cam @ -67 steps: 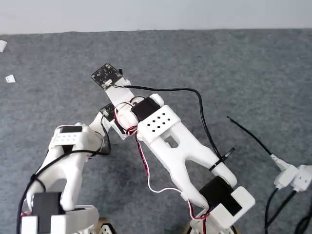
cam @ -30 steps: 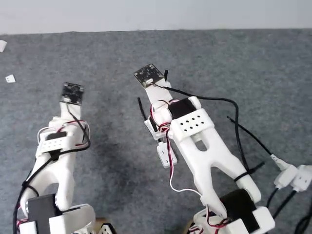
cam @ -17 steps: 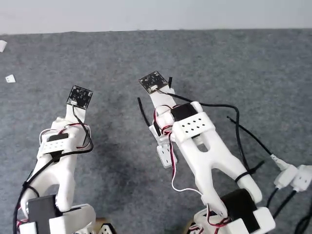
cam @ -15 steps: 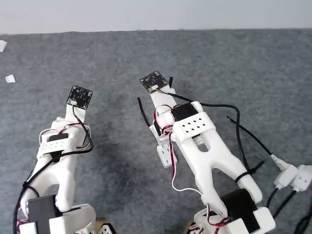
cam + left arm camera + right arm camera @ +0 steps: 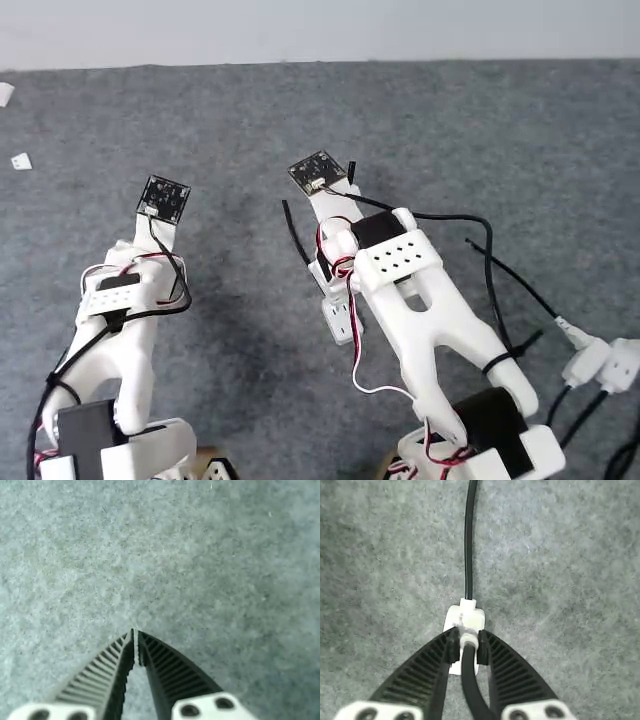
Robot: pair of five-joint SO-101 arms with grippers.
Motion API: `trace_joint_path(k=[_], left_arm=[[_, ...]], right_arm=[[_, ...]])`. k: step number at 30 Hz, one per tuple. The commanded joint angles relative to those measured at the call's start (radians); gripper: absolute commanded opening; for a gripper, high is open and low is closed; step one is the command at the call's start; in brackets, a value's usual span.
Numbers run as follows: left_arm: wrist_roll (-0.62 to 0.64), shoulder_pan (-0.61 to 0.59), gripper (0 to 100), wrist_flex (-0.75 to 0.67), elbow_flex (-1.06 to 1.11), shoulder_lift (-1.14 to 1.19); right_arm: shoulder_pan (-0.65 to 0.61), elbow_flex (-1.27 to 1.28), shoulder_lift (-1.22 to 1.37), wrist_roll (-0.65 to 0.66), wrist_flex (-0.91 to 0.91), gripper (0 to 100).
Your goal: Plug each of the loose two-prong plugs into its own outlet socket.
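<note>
The right gripper (image 5: 466, 633) is pinched tight on the neck of a white plug (image 5: 467, 642), whose thick black cable runs back between the fingers. Just past the fingertips the plug touches a white outlet socket (image 5: 465, 614), and a thin black cord (image 5: 468, 540) leads away from the socket over the grey carpet (image 5: 580, 555). The left gripper (image 5: 135, 632) is closed on nothing, low over the carpet. A white connector pair (image 5: 602, 364) lies well apart, at the table's right edge.

tabletop (image 5: 520, 140) 1 | arms 2: left arm (image 5: 125, 340), right arm (image 5: 430, 320) | pairs of jaws 2, one per arm | wrist camera boards (image 5: 165, 199) (image 5: 318, 170) 2 | white plug (image 5: 464, 622) between the right jaws 1 | black cord (image 5: 468, 540) (image 5: 470, 680) on that plug 1 | white connectors (image 5: 585, 360) (image 5: 625, 365) at the right edge 2 | small white scraps (image 5: 4, 94) (image 5: 20, 161) 2
</note>
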Motion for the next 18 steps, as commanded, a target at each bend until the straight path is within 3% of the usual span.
trace_joint_path(k=[1,18], left_arm=[[-0.009,0.003,1,-0.026,-0.010,-0.037],[-0.009,0.003,1,-0.026,-0.012,-0.037]], right_arm=[[0.001,-0.008,-0.061,0.011,0.012,0.9],[-0.045,0.012,-0.064,0.032,0.002,0.9]])
